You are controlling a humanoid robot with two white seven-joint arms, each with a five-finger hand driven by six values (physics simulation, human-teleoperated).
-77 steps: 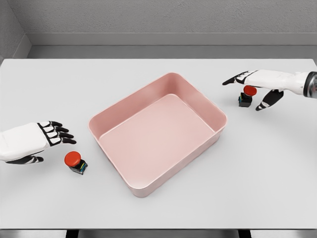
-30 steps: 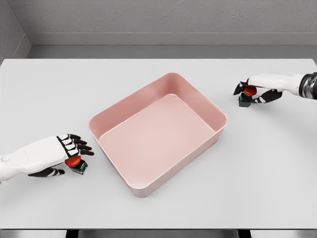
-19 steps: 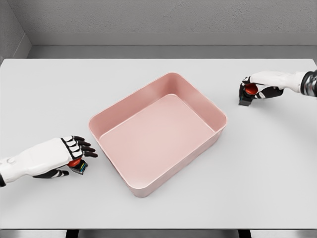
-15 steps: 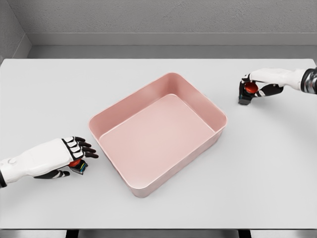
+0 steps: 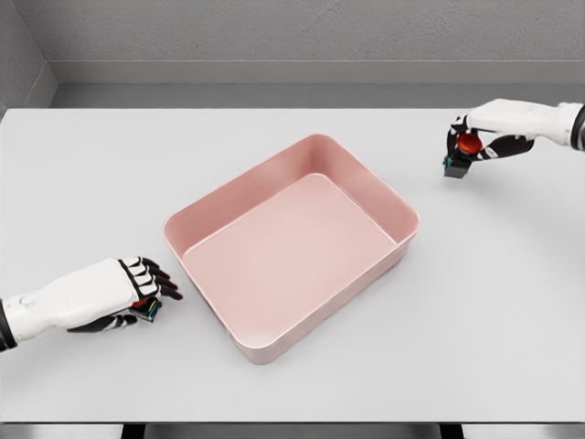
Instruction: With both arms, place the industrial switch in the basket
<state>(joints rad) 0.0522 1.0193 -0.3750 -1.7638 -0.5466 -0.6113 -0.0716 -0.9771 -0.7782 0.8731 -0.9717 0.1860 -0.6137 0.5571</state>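
Right hand (image 5: 484, 128) higher now, switch (image 5: 462, 152) lifted.

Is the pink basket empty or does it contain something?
Empty: the pink basket shows only its bare floor; both switches are outside it.

No legible text or labels anywhere.

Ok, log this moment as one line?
left hand: gripping left switch | right hand: gripping right switch | basket: no switch inside
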